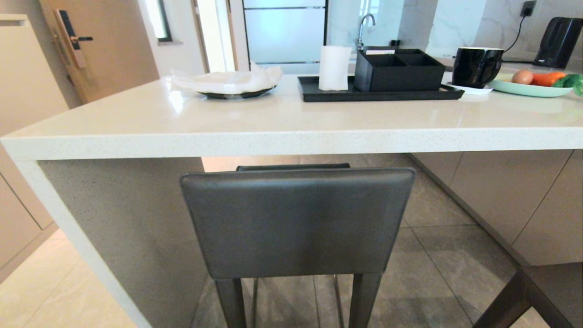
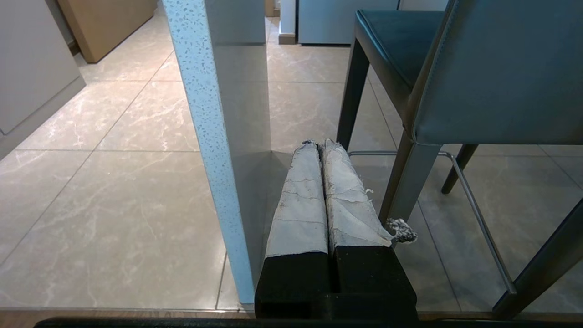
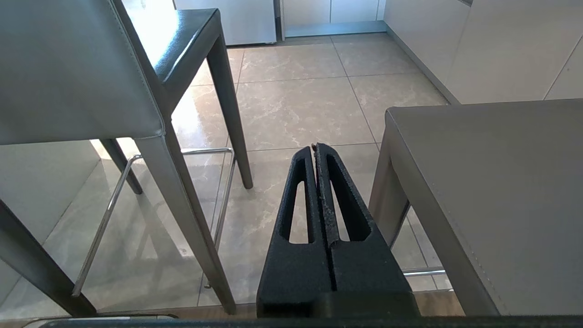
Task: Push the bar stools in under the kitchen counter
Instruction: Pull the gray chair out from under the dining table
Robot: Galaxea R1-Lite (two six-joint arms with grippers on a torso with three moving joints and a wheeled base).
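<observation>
- Counter (image 1: pixel 291 136): white speckled slab runs across the head view, with its slab end leg (image 2: pixel 207 136) on the robot's left.
- Near stool (image 1: pixel 298 223): dead centre, backrest facing the robot. Its seat (image 1: pixel 294 167) sits partly under the counter edge; the backrest is still out in front of the slab.
- Second stool (image 1: pixel 542 291): only a corner shows low on the right, well out from the counter. The right wrist view shows its seat (image 3: pixel 492 191) close up.
- Left gripper (image 2: pixel 319 146): at about stool-seat height, fingers (image 2: pixel 303 196) pressed together, nothing in them. It sits between the end leg and the near stool's rear leg (image 2: pixel 407 182), touching neither.
- Right gripper (image 3: pixel 315 148): also at about seat height, fingers clenched and empty, in the gap between the two stools.
- On the counter: black tray (image 1: pixel 380 93) with a paper roll (image 1: pixel 334 68) and an organiser box (image 1: pixel 398 68), black mug (image 1: pixel 476 66), plate of vegetables (image 1: pixel 530 89), dish with white cloth (image 1: pixel 232 84).
</observation>
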